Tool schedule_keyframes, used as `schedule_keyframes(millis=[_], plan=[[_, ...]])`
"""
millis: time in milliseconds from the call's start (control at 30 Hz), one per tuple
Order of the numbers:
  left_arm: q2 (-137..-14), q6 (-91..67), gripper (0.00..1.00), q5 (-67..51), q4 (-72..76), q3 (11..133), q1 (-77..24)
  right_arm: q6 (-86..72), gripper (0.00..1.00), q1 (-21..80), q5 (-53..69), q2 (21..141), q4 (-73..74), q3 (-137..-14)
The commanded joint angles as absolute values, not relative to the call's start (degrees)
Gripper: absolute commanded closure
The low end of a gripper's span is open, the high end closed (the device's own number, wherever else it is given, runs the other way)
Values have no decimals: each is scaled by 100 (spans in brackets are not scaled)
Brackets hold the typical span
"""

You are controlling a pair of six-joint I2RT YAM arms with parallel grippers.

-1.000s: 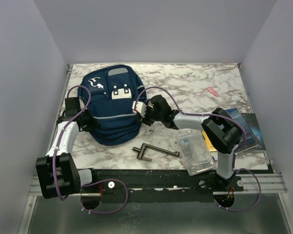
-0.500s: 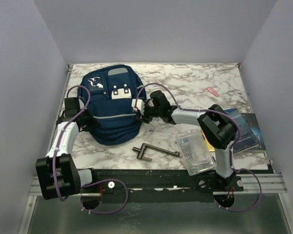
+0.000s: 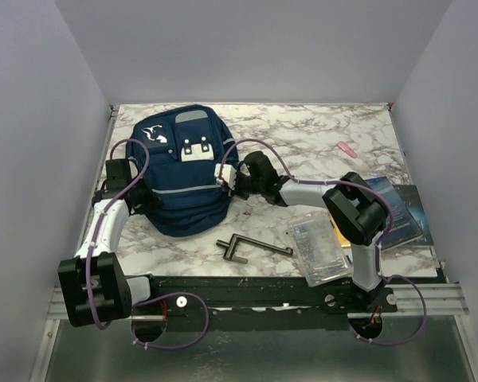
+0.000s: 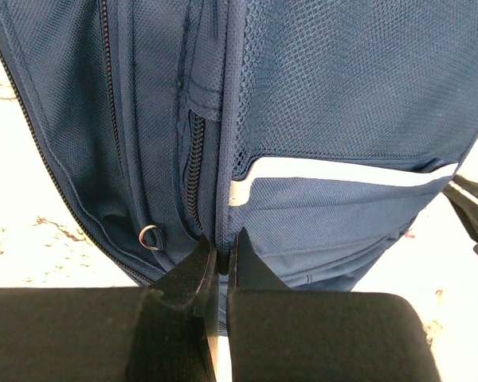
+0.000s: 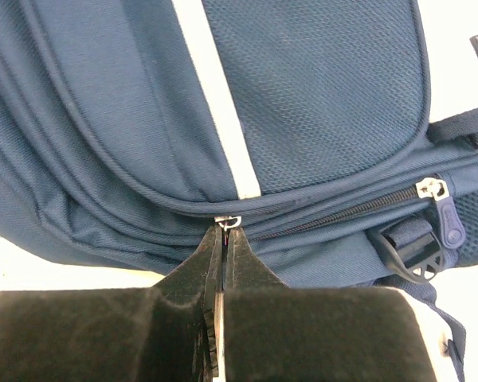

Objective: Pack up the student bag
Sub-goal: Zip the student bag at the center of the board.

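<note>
The right gripper (image 5: pixel 223 235) has its jaws pressed together on a small metal zipper pull (image 5: pixel 228 220) at the right side of the student bag (image 3: pixel 183 191), the left gripper (image 4: pixel 221 255) is pinched shut on a fabric seam at its left side, and the bag lies flat on the marble table (image 3: pixel 311 143) between them.

- Straight ahead of the right claw (image 5: pixel 223 231): blocked outright by the student bag (image 5: pixel 303 87), tips pinched at its zipper seam.
- Ahead of the left claw (image 4: pixel 221 256): walled off likewise by the bag's side panel.
- Beyond the right claw, toward the back wall: left open across bare marble table (image 3: pixel 303 131), save a small pink object (image 3: pixel 347 149).
- Nearer the bases than the right claw: cluttered by a metal crank tool (image 3: pixel 251 245), a clear case (image 3: pixel 319 251) and a book (image 3: pixel 402 208).
- Outboard of the left claw: squeezed to a thin strip before the side wall (image 3: pixel 56 159).
</note>
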State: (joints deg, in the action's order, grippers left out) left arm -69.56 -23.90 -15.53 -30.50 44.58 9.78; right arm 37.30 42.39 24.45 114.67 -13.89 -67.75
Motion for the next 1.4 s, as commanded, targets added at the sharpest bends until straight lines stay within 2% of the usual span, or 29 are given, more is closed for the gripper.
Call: schedule_keyframes(millis=[0,233,333,400,433,467,500,567,633,767,867,1000,1200,1367], plan=[[-6998,-1772,100,-971,-2869,4563,1028,3386,99,4016,1355,11627,-1417,-7079],[-6826,-1196,100,-868,-2471,4239,831,3453,99,3699,205,12202,-1325,-7840],[-6903,-1179,100,-1285,-2216,4153,759,3070,99,3614,-163,12493,-1098,-8438],[-6942,-1251,100,-1650,-1968,4067,725,2651,99,3617,143,12691,-687,-8941],[-6963,-1303,100,-1892,-1833,4000,721,2420,97,3642,362,12777,-442,-9162],[-6992,-1369,100,-2030,-1834,4003,716,2078,82,3645,332,12811,-313,-9290],[-7004,-1439,100,-2171,-1844,4014,710,1691,73,3647,279,12767,-175,-9345],[-7029,-1489,100,-2322,-1935,4111,704,1138,62,3643,229,12435,-349,-8972],[-7050,-1692,100,-2304,-2264,4352,769,518,55,3643,88,12038,-506,-8542],[-6925,-2433,100,-2795,-2248,4410,793,-928,47,3644,-43,11370,-628,-7735],[-6820,-2820,100,-3154,-2252,4450,808,-2105,46,3643,727,10981,-443,-7378],[-6854,-3097,100,-3552,-2234,4705,817,-2708,44,3647,1511,10513,-498,-6943],[-6887,-3160,100,-3488,-2231,4727,851,-3197,43,3647,2041,10140,-761,-6451],[-7128,-3377,100,-3678,-2156,4628,870,-3145,42,3647,1955,10112,-839,-6374]])
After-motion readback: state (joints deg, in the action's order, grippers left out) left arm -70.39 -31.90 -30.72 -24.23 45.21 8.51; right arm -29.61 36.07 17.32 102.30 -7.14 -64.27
